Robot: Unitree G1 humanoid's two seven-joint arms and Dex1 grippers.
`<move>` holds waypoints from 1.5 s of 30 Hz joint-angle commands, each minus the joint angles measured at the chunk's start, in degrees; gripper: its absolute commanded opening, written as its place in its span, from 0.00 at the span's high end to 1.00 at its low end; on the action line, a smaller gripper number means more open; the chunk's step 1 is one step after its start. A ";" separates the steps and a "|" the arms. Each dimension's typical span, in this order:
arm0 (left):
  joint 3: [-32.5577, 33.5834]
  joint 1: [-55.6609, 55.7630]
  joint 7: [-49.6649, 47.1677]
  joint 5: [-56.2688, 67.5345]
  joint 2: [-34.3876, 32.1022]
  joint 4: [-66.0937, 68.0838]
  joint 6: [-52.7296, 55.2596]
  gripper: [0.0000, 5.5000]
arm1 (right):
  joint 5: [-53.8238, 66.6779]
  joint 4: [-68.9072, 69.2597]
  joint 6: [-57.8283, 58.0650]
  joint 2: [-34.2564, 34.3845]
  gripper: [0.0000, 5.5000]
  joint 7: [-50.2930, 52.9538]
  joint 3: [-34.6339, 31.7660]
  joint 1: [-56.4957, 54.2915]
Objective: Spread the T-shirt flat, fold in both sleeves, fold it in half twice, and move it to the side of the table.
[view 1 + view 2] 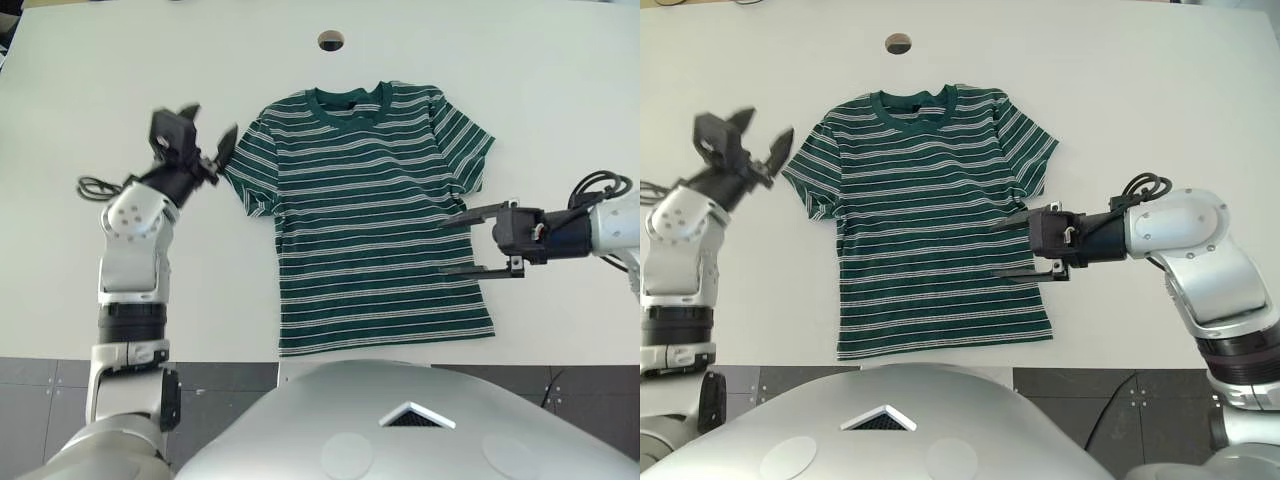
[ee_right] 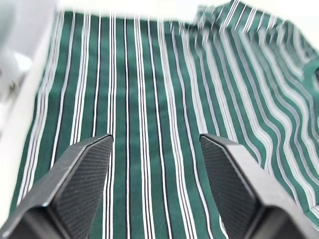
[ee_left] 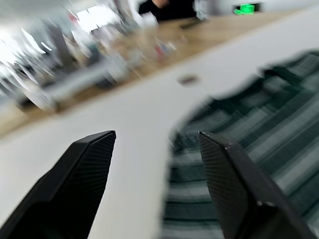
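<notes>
Left eye view: one T-shirt (image 1: 360, 200), flat; left hand (image 1: 210, 122), right hand (image 1: 445, 246) agape.

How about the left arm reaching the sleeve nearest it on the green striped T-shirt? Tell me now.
Probably yes: the left arm's jaws stand open just beside that sleeve of the dark green white-striped fabric T-shirt, flat on the white table, nothing between.

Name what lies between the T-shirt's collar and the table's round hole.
Only bare table lies between the hole and the collar of the T-shirt; the left eye view shows it.
</notes>
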State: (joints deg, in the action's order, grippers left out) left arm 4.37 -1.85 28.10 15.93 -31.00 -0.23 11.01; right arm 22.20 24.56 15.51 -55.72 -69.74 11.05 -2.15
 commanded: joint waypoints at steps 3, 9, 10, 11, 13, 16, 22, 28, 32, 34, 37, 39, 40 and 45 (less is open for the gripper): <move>5.68 -4.59 1.46 12.32 -0.74 -5.30 23.63 0.44 | 0.13 0.49 2.32 2.33 0.41 1.93 -0.05 0.20; 9.63 0.94 -2.22 16.54 3.35 4.93 33.75 0.44 | 1.71 0.17 3.49 5.69 0.41 6.11 -2.43 -0.50; 10.02 1.87 -2.80 16.53 4.02 6.64 34.31 0.44 | 3.39 -1.65 4.88 8.00 0.41 9.00 -4.64 -2.32; 10.65 2.74 -3.44 16.98 4.85 8.11 35.03 0.44 | 4.46 -4.44 5.66 10.15 0.41 11.79 -6.96 -4.55; 11.56 4.49 -4.34 17.64 6.30 10.76 35.97 0.44 | 5.38 -8.48 5.86 12.55 0.41 15.15 -10.24 -6.80; 11.35 6.31 -4.18 18.03 7.73 12.88 37.24 0.44 | 4.88 -11.35 5.36 13.89 0.41 17.29 -12.30 -7.24; 10.16 8.41 -3.77 18.03 9.41 14.02 38.30 0.48 | 3.55 -16.12 3.93 15.84 0.41 20.50 -14.67 -8.13; 10.56 9.06 -4.57 18.51 10.44 12.38 38.98 0.65 | 1.01 -22.81 2.77 18.24 0.41 25.97 -17.20 -9.48; 11.02 9.26 -5.56 18.51 10.66 10.67 39.14 0.78 | 0.60 -23.44 2.46 19.03 0.41 26.39 -17.25 -9.24; 11.70 9.38 -6.27 18.92 10.71 9.13 39.50 0.83 | 0.37 -23.50 2.54 19.41 0.41 26.49 -17.14 -9.16; 13.24 9.43 -7.17 19.74 10.32 5.80 39.92 0.94 | -0.04 -23.29 2.75 19.92 0.41 26.68 -16.78 -9.17; 14.67 9.77 -7.99 20.63 10.11 3.49 40.45 0.98 | -0.30 -23.21 2.87 20.23 0.41 26.68 -16.55 -9.34; 15.39 9.98 -8.46 21.03 10.04 2.38 40.81 0.98 | -0.40 -23.14 2.92 20.38 0.41 26.65 -16.39 -9.42; 17.27 10.60 -9.80 22.54 9.58 -0.55 42.65 0.98 | -0.70 -22.90 3.01 20.81 0.41 26.43 -16.22 -9.53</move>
State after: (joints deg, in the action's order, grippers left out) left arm 20.94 7.68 19.23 38.02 -20.73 0.56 52.47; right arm 22.06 1.39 18.36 -34.99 -43.24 -5.51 -10.66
